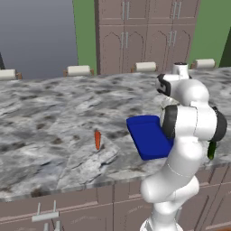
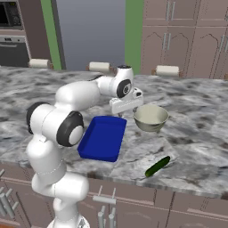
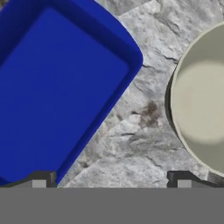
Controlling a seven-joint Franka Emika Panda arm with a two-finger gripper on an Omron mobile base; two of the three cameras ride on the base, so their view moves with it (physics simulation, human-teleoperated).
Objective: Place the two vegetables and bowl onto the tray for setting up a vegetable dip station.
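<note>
We found the gripper [image 3: 111, 180] with its jaws spread fully apart and empty, hanging above the bare strip of marble counter [image 1: 49, 117] between the tray [image 3: 57, 87] and the bowl [image 3: 203, 103]. In the right base view the hand sat above the far end of the tray [image 2: 103, 137], with the bowl [image 2: 151, 117] just beside it on the right, near the tray but not touching. The tray held nothing. The carrot [image 1: 97, 140] lay well apart on the counter to the tray's left, and the dark green vegetable [image 2: 157, 166] lay near the front edge of the counter, to the right of the tray and in front of the bowl.

We judged the step in hand to be the approach to a first item, most likely the bowl, since it lay closest to the hand. To do this well, we would have shifted the hand toward the bowl until one finger stood inside the rim and the other outside the wall, then lowered squarely before closing. We would have kept the tray-side finger clear of the tray's raised rim, because a nudge there could slide the tray. The wall looked thin and sloped, so a grip taken low on the rim seemed safer than one at its lip.
</note>
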